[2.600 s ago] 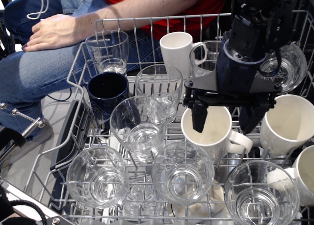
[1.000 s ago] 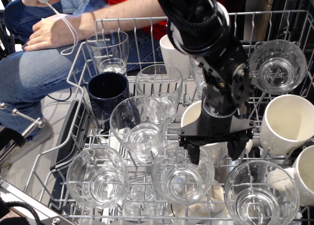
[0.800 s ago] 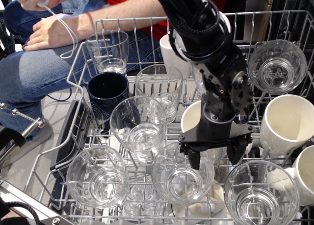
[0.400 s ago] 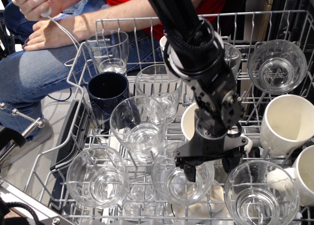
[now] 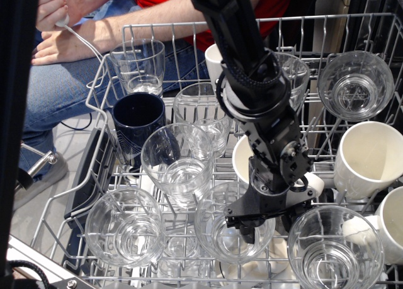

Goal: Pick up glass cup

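Several short rounded glass cups stand in the wire dish rack (image 5: 113,34): front left (image 5: 124,227), front middle (image 5: 217,232), front right (image 5: 334,254), one further back (image 5: 178,158) and one at the back right (image 5: 356,84). My gripper (image 5: 264,226) points down at the front middle cup's right rim. It is open. One finger (image 5: 244,230) reaches inside that cup. The other finger (image 5: 287,221) sits outside the rim, between it and the front right cup. The arm hides part of a white mug behind it.
Taller straight glasses (image 5: 138,65) (image 5: 200,113) and a navy mug (image 5: 135,122) stand at the back left. White mugs (image 5: 368,160) (image 5: 217,59) (image 5: 393,226) stand at the right and back. A person's arm and hand (image 5: 69,31) lie behind the rack. A dark bar (image 5: 16,125) crosses the left foreground.
My gripper has come down and forward from above the white mug to the front middle cup's right rim, one finger now inside it. A dark bar has entered at the left.
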